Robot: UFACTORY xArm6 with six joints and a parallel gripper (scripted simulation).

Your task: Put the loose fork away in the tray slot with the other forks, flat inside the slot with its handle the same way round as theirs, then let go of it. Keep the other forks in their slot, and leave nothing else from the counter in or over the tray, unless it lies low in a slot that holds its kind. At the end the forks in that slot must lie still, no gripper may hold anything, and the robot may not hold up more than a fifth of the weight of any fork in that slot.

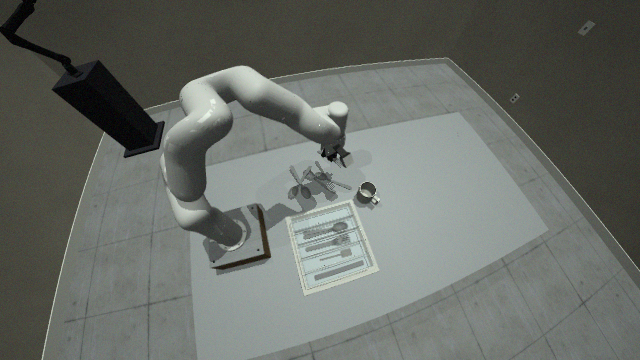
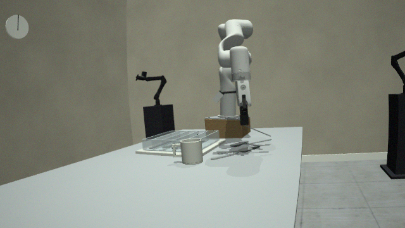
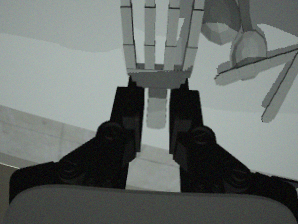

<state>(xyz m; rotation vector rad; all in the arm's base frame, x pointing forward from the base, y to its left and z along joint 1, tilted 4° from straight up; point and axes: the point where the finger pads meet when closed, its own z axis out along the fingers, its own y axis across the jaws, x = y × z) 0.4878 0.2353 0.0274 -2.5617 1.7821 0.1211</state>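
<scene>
Top view gives you the pale grey worktop (image 1: 450,200), then the clear shallow slotted cutlery tray (image 1: 371,255) lying nearer the arm's base than your black pincer (image 1: 336,156). That pincer is clamped on the loose grey metal fork (image 3: 158,63), lifted above the heap, tines pointing out to one side, across the fingers.

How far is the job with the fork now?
Done: the gripper is shut on the fork, by the neck under its tines, and has it lifted above the pile of cutlery. In hand: carrying it; it hangs beside the tray, not over it. Left: move to the slot with the forks, lay it flat with the handle their way, and let go.
</scene>
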